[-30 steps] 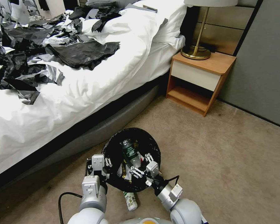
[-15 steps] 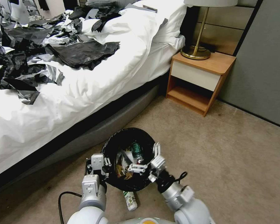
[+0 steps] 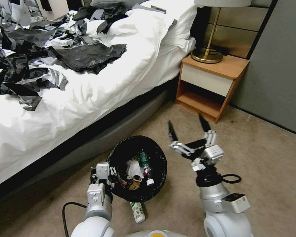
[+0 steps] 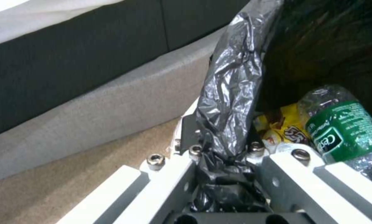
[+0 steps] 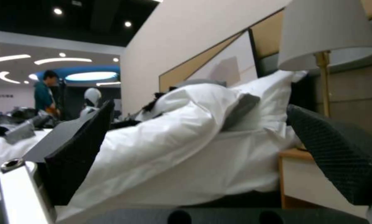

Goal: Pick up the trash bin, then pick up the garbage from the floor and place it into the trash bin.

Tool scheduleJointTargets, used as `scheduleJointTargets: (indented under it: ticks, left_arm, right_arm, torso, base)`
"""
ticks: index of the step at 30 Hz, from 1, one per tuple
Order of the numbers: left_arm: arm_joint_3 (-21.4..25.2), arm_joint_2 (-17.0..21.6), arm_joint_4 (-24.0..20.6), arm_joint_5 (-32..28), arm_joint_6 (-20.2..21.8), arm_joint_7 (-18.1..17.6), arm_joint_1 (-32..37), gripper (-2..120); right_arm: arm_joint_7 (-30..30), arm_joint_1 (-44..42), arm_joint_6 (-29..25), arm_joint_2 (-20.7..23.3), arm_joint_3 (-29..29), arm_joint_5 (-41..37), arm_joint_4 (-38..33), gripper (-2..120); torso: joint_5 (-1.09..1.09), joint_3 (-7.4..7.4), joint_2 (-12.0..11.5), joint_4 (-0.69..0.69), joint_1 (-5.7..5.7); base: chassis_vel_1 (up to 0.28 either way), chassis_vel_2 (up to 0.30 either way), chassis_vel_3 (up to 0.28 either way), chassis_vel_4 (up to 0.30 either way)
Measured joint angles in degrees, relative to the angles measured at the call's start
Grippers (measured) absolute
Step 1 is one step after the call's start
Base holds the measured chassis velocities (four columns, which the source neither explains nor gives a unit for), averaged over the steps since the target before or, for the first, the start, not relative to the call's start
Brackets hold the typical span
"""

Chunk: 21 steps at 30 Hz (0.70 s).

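Bin (image 3: 154,184) rim clamped in left gripper (image 3: 103,176) fingers | right gripper (image 3: 187,126) fingers apart, empty, beside bin

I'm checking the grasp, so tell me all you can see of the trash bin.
The trash bin is round, lined with a crinkled black plastic bag folded over its rim. It is held tilted off the floor beside the bed base, holding a green-labelled bottle, wrappers and tissue. The left gripper is clamped on its bagged rim. The right gripper hangs open, apart from it.

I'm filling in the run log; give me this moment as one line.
left gripper: shut on trash bin rim | right gripper: open, empty, beside bin | bottle: on floor
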<state>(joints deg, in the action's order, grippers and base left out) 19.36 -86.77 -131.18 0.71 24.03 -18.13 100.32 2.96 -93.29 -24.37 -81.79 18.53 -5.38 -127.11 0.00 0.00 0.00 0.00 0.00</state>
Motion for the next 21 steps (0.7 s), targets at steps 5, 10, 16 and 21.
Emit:
scheduleJointTargets:
  ticks: [5,10,16,21]
  left_arm:
    - [0.14,0.19,-0.78,-0.2,0.0,-0.07,0.32,0]
    - [0.24,0.35,-1.07,-0.29,0.03,-0.07,0.52,0]
    - [0.17,0.3,-1.14,-0.25,0.07,-0.07,0.53,0]
    - [0.16,0.29,-1.41,-0.22,0.23,-0.07,0.42,0]
  right_arm:
    - [-0.58,-1.36,-2.84,-0.2,-0.27,2.1,5.14,100]
    - [-0.57,-1.17,-3.8,-0.26,-0.43,2.88,7.82,100]
    - [-0.34,-0.2,-3.26,0.4,-0.23,1.84,8.18,100]
    - [-0.22,0.11,-2.69,0.74,-0.15,1.05,8.21,100]
  torso:
    - [0.0,0.0,0.0,0.0,0.0]
    - [0.0,0.0,0.0,0.0,0.0]
    - [-0.01,0.0,0.0,0.0,0.0]
    - [0.0,0.0,0.0,0.0,0.0]
  base:
    - [0.0,0.0,0.0,0.0]
    - [0.0,0.0,0.0,0.0]
    - [0.02,0.015,0.021,0.016]
    - [0.069,0.069,0.078,0.064]
